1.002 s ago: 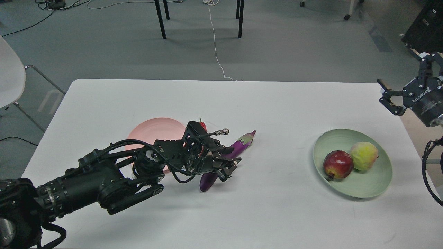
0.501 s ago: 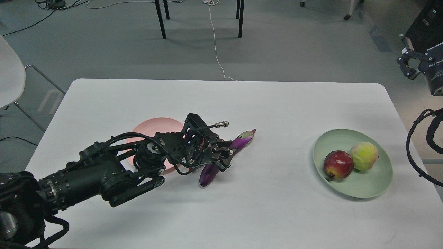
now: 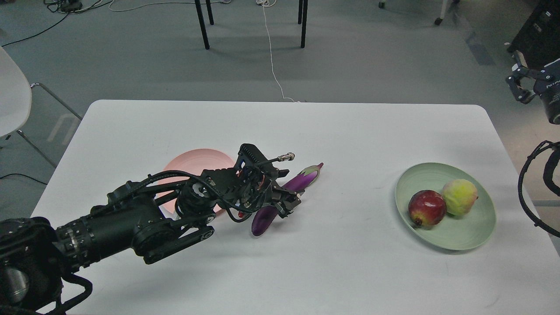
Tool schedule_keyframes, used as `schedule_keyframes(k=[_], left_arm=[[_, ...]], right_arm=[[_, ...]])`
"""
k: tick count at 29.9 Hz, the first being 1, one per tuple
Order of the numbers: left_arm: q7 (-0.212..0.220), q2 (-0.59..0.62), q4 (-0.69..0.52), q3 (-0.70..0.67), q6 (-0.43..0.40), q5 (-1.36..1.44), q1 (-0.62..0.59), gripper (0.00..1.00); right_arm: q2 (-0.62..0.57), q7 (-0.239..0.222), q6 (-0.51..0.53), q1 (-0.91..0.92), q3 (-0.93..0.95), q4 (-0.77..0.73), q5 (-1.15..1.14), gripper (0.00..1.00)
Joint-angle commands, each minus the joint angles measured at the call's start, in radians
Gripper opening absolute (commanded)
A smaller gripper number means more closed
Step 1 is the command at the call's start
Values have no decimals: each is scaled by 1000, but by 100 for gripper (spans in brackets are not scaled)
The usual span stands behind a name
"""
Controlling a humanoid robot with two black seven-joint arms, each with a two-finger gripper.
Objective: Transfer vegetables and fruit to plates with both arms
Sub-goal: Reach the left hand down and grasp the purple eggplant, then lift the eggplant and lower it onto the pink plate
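Note:
The purple eggplant (image 3: 302, 179) lies slantwise on the white table, cap toward the back right. My left gripper (image 3: 286, 204) straddles its middle, its fingers partly open. The salmon pink plate (image 3: 197, 161) lies just behind my left wrist and is partly covered by it. The red chili is almost fully hidden by the wrist; only a small red bit (image 3: 240, 215) shows under it. The pale green plate (image 3: 463, 241) at the right holds the dark red pomegranate (image 3: 427, 208) and the yellow-green peach-like fruit (image 3: 459, 197). My right gripper (image 3: 519, 84) is open and empty, off the table's right back corner.
A white chair (image 3: 11, 94) stands off the table's left side. Black furniture legs (image 3: 202, 26) and a white cable (image 3: 273, 65) are on the floor beyond the far edge. A black case (image 3: 536, 30) stands at the top right.
My left gripper has opened wider over the eggplant's middle and nudged its near end. My right gripper has pulled up and right, off the table.

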Motion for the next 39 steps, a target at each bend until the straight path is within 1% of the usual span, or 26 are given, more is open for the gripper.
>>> schedule_keyframes(k=[1,4,10,13,18,20,21,23,25,27,28,31,33,36,39], left_arm=[[-1,1,25,30,0,-2,-1,56],[-2,2,48,39,0,-2,-3,46],[-2,-4,56,36,0,-8,-4,28],[-4,-4,54,36,-2,-8,-14,21],[-4,8,33,28,-2,-8,-20,14],[-2,28,-13,17,-2,-24,-27,14],[-1,57,-47,11,-2,-44,-33,14],[10,122,-123,-16,-3,-105,-50,14],[10,189,-188,-32,-5,-156,-78,15],[8,278,-220,-33,-9,-172,-92,15],[-1,321,-225,-33,-9,-173,-93,15],[-7,416,-222,-18,-9,-175,-89,17],[-30,464,-216,-10,-8,-173,-73,18],[-54,496,-195,4,0,-173,-26,19],[-55,499,-164,5,2,-173,-6,23]], right_arm=[[24,0,0,-24,-1,-22,2,99],[38,0,0,-39,7,-23,2,99],[52,0,0,-41,13,-50,8,99],[78,0,0,-41,18,-53,8,99],[112,0,0,-39,21,-55,8,99],[117,0,0,-39,33,-58,8,99],[117,0,0,-39,44,-64,8,99],[117,0,0,-33,62,-76,8,99],[117,0,0,-29,77,-88,8,99],[117,0,0,-25,85,-107,8,99],[117,0,0,-25,91,-119,8,99],[124,0,0,-27,107,-131,8,99],[152,0,0,-27,107,-131,8,99],[184,0,0,-27,107,-131,8,99],[192,0,0,-27,105,-130,8,99]])
